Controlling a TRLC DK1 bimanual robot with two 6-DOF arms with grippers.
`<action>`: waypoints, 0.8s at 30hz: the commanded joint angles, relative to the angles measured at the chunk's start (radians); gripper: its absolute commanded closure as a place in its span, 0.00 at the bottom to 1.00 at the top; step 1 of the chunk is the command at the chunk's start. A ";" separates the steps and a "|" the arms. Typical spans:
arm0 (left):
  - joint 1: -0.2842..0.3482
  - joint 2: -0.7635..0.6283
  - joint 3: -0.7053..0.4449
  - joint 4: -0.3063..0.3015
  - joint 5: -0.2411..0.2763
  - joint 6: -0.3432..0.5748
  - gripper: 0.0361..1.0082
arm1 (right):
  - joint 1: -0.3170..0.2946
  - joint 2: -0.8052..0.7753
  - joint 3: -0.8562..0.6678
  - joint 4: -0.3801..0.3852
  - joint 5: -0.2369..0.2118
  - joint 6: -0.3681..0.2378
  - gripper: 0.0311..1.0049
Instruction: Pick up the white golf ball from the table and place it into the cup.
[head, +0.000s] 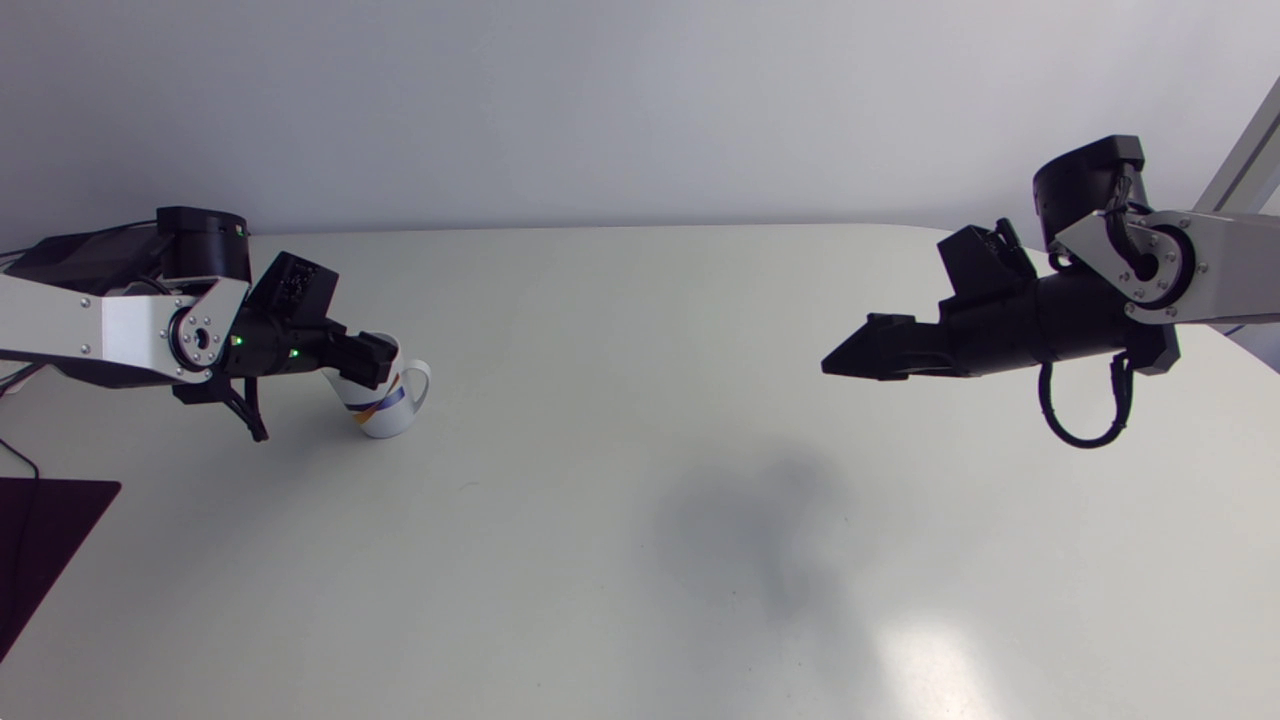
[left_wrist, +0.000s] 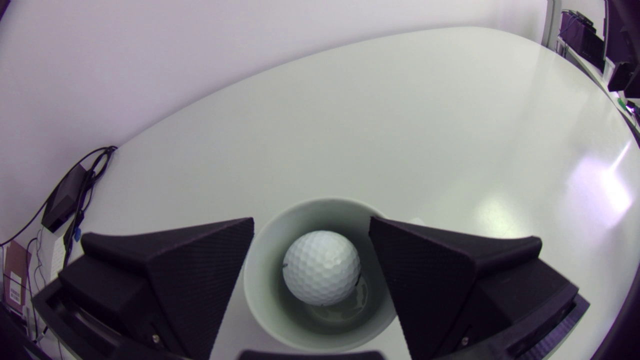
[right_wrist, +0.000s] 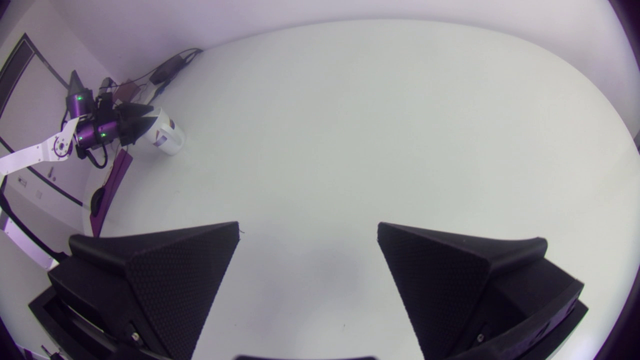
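The white golf ball (left_wrist: 321, 267) is sitting inside the cup (left_wrist: 262, 270), resting on its bottom and showing through the open mouth. The cup, a white mug with a handle and a blue and orange stripe on its wall, is standing on the left part of the surface (head: 640, 400), well apart from the right arm (head: 1050, 320).

The left arm (head: 110, 335) is coming in from the side and holding its left jaws just above the cup's mouth. They are standing open, one to each side of the rim, and are not touching the ball.

The right arm is hanging over the right part of the surface. Its right jaws are pointing toward the middle and standing wide open, with only bare surface showing between them.

A dark mat (head: 40, 540) is lying at the surface's near left corner.
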 joint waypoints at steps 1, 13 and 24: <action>-0.001 -0.025 -0.042 0.005 -0.004 -0.029 0.02 | -0.006 -0.021 -0.030 -0.010 0.004 -0.015 0.03; 0.005 -0.357 -0.145 -0.005 -0.013 -0.144 0.02 | -0.007 -0.200 -0.101 0.072 0.169 0.009 0.03; -0.086 -0.649 -0.306 0.000 -0.296 -0.252 0.02 | 0.047 -0.533 -0.332 0.245 0.471 -0.003 0.03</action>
